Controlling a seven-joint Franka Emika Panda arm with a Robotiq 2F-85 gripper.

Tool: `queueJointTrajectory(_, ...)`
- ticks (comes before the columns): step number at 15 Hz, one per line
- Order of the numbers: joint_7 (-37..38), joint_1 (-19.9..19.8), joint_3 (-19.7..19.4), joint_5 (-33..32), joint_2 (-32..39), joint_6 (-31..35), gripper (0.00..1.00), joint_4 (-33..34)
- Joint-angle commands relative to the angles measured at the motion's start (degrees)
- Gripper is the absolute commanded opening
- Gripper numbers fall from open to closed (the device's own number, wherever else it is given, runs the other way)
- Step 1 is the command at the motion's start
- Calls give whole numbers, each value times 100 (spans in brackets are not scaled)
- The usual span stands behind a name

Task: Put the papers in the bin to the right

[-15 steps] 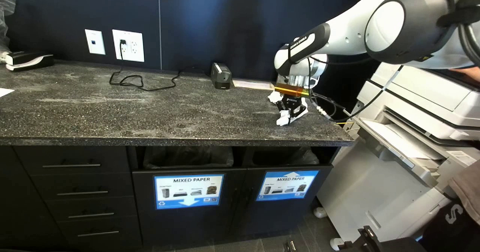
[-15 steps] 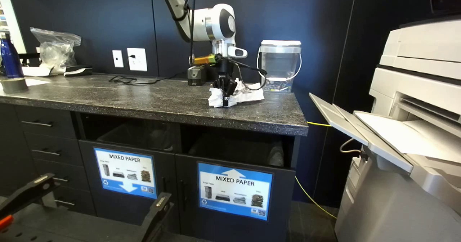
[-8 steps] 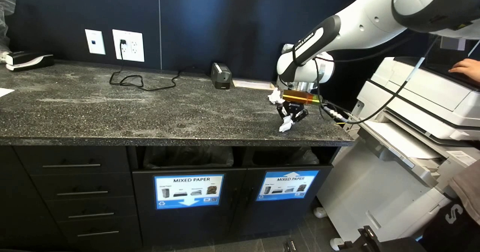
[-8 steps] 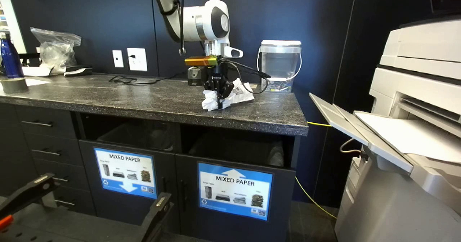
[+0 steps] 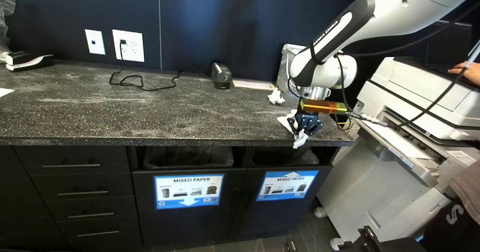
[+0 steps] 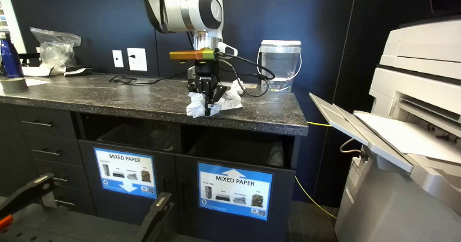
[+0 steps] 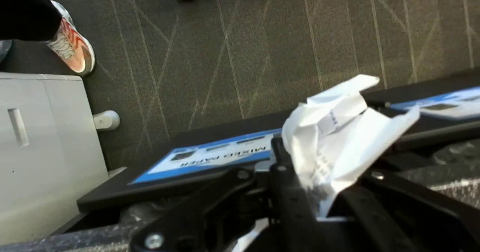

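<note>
The tool is clamped on crumpled paper — another wad lies behind it on the tabletop, and the right-hand bin sits below the tool.

Paper is hanging in the fingers above the bin, which is sitting beneath the surface in both exterior views. On the surface, a paper wad is lying up and back from the bin, with a sharpener and a pail standing farther back. To the bin's left, a second bin is sitting, drawers lying farther off; to its right, a copier is standing.
</note>
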Motion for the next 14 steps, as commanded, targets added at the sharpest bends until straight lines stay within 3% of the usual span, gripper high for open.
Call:
queueJointTrajectory(1, -583, -156, 214, -25, -1115, 275, 12, -1416)
queueJointTrajectory(11, -1439, -100, 567, 538, -3477, 279, 12, -4711)
queueJointTrajectory(12, -1510, -73, 589, 642, -3538, 357, 11, -4918)
queueJointTrajectory(13, -1427, -52, 603, 646, -2922, 188, 12, -4245)
queueJointTrajectory(14, -1386, -26, 634, 670, -2882, 443, 12, -4431)
